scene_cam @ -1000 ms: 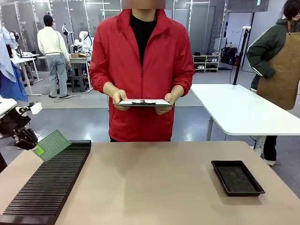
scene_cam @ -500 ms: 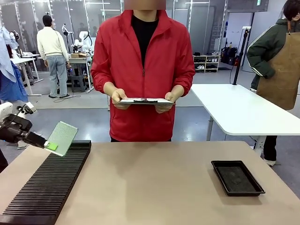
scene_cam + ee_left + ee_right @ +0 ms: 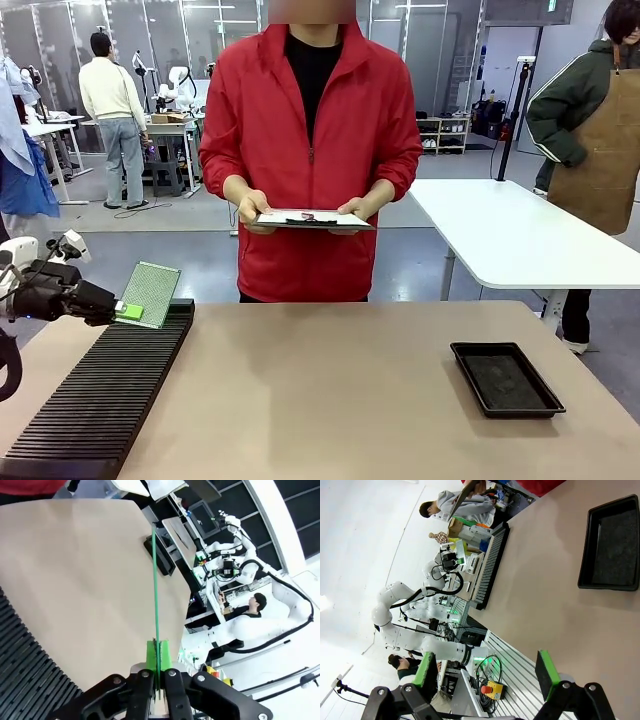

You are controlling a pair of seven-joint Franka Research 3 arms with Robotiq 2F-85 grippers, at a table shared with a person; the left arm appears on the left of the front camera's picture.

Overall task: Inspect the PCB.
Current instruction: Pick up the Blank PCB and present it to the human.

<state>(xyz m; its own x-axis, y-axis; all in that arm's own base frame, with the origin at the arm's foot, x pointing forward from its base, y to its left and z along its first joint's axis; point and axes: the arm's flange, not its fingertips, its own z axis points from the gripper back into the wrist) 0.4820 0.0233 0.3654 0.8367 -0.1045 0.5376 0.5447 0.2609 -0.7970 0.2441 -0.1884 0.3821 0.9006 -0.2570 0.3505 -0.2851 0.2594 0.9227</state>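
- The PCB (image 3: 152, 292) is held by its lower corner in the left gripper (image 3: 124, 311), just above the far end of the slotted black rack (image 3: 100, 395).
- The presenting step is judged to be in hand; next, the board's face would need to be turned toward the person with the clipboard (image 3: 310, 218).
- The left jaws are clamped on the board; the right gripper (image 3: 485, 674) is spread wide, with nothing held.

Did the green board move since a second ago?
Yes. The green board, pinched in the left gripper, went right and a little up, closer to the far end of the black slotted rack.
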